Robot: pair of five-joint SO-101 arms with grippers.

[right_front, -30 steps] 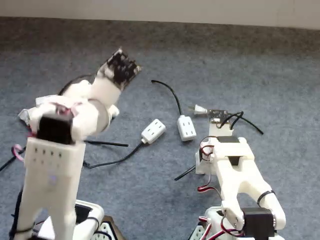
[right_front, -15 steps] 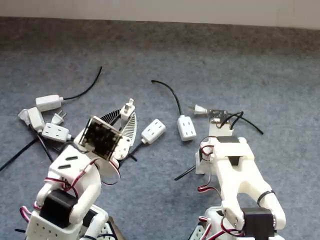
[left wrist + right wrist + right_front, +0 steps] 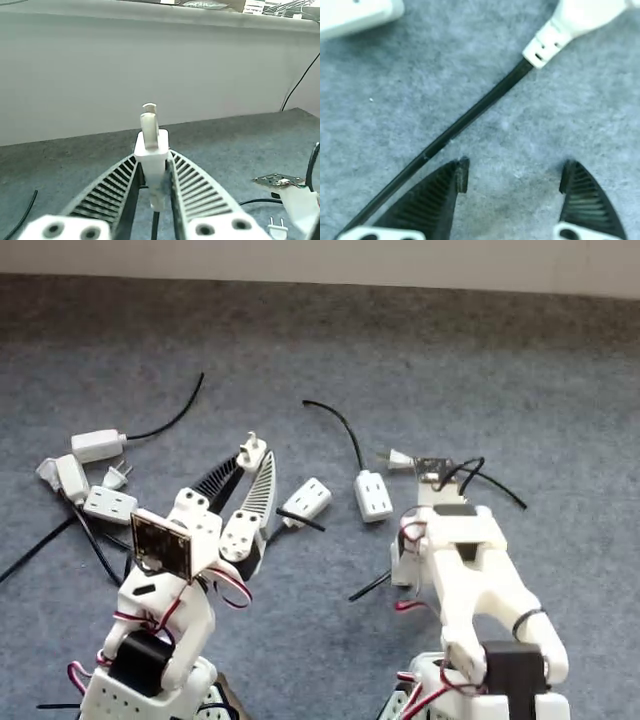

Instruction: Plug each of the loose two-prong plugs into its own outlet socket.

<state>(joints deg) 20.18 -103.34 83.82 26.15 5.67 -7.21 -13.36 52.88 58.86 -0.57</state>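
Observation:
My left gripper [image 3: 250, 466] is shut on a white two-prong plug [image 3: 251, 449], held above the carpet with its prongs up and away from the arm. The left wrist view has the plug [image 3: 152, 145] pinched between the ribbed fingers [image 3: 197, 180], its black cable hanging below. Two white outlet sockets [image 3: 307, 499] [image 3: 373, 494] lie just right of it. A second loose plug [image 3: 396, 457] lies by the right arm's wrist board [image 3: 435, 472]. My right gripper [image 3: 515, 175] hangs open just over the carpet, facing another plug's tail [image 3: 570, 17] and black cable [image 3: 470, 117].
At the far left lie more white sockets [image 3: 97, 445] [image 3: 110, 504], a small plug [image 3: 118, 475] and black cables. A socket's edge [image 3: 355, 12] is close to the right gripper. A black cable [image 3: 340, 425] curves behind the middle sockets. Grey carpet reaches back to a pale wall.
The left arm has shifted a little toward the middle and turned its gripper, with the plug between its fingers. The right arm has barely shifted.

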